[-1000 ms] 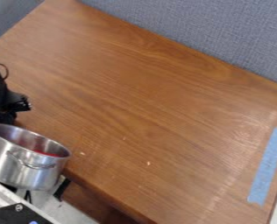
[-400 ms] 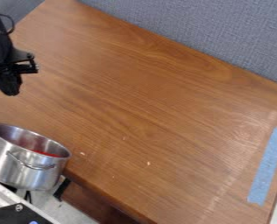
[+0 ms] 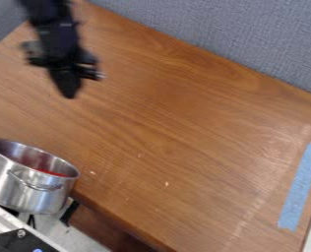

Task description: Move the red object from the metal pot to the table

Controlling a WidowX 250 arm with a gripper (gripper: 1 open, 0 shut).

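Note:
The metal pot (image 3: 25,175) stands at the bottom left corner of the table (image 3: 185,118). Inside it, against the near wall, a patch of the red object (image 3: 44,180) shows. My black gripper (image 3: 70,89) hangs over the upper left part of the table, well away from the pot, pointing down. Its fingers look shut, and I see nothing between them. The picture is blurred there.
A strip of light blue tape (image 3: 299,183) lies near the table's right edge. A grey wall runs behind the table. Some dark equipment (image 3: 21,241) sits below the pot at the bottom left.
The gripper has moved from the left edge just above the pot up and to the right, over the table. The pot and the red object have stayed put.

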